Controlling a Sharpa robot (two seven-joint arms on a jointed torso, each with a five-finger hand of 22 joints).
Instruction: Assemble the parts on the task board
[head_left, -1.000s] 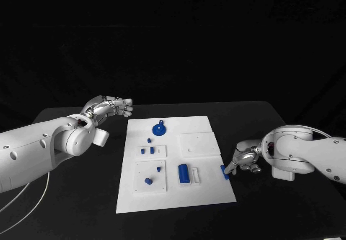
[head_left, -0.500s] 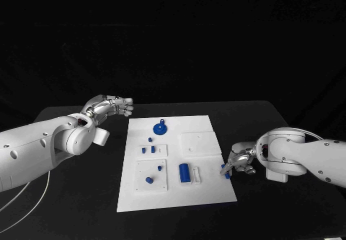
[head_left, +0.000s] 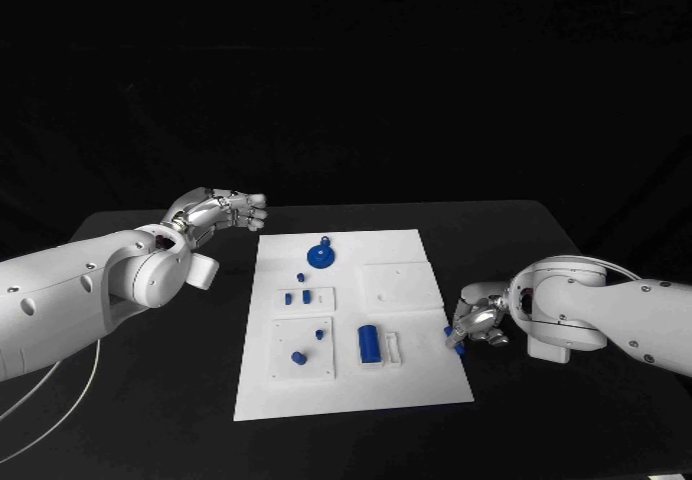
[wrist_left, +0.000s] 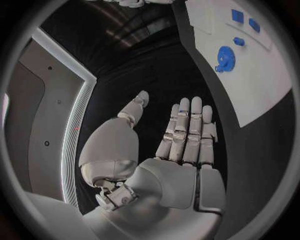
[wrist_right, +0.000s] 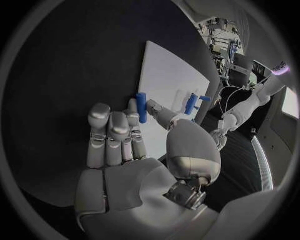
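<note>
The white task board (head_left: 411, 375) lies in the middle of the black table. On it are a blue gear (head_left: 320, 259), small blue pegs (head_left: 296, 297), a blue cylinder (head_left: 368, 345) and two more small pegs (head_left: 299, 357). My right hand (head_left: 477, 322) hovers at the board's right edge and pinches a short blue peg (head_left: 457, 346) between thumb and a finger. The right wrist view shows that peg (wrist_right: 142, 107) at the fingertips (wrist_right: 133, 112) over the board (wrist_right: 165, 80). My left hand (head_left: 219, 212) is raised left of the board's far corner, holding nothing, fingers straight (wrist_left: 184, 135).
The black table (head_left: 173, 400) extends on both sides of the board. The left wrist view shows the board (wrist_left: 262, 85) with the gear (wrist_left: 224, 55) off to the side of the left hand. The right wrist view shows the blue cylinder (wrist_right: 191, 104) beyond the held peg.
My right hand has shifted a little left toward the board's right edge, carrying the blue peg. The left hand has stayed in place.
</note>
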